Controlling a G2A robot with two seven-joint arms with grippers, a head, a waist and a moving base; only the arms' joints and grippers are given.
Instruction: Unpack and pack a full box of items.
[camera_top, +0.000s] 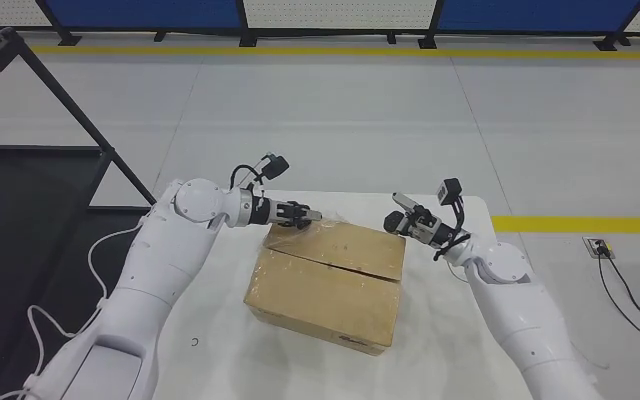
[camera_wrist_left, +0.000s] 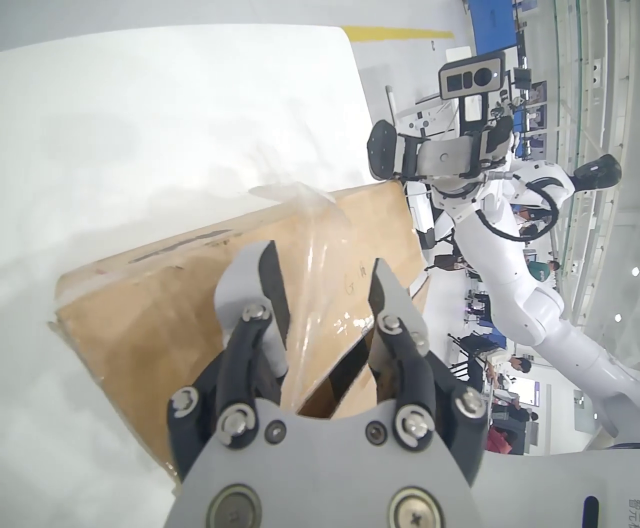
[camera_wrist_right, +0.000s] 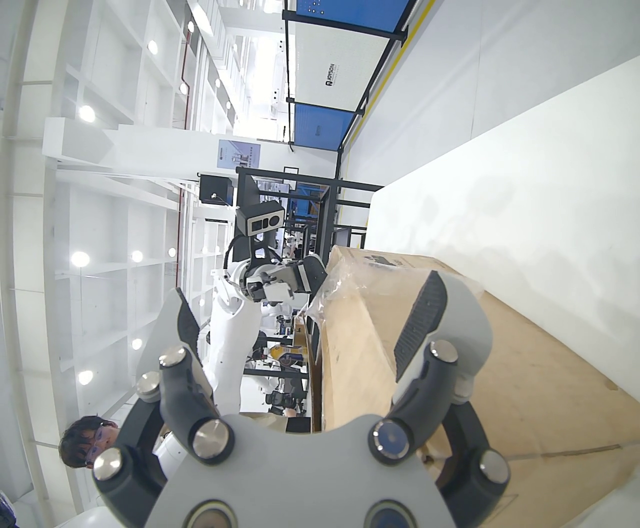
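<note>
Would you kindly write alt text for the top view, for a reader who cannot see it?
A brown cardboard box sits on a white table, its top flaps slightly parted. The left hand is at one far corner by crumpled clear tape; the right hand hovers near the other.

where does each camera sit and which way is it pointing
Top view: above the arms, looking down at table and cardboard box; left arm, right arm, left tool, right tool show.
Left wrist view: on that wrist, looking past its open tool at the box top and clear tape; right tool beyond.
Right wrist view: on that wrist, looking along the box toward the left tool; own open tool in front.
Shared: both wrist views show box and tape.
</note>
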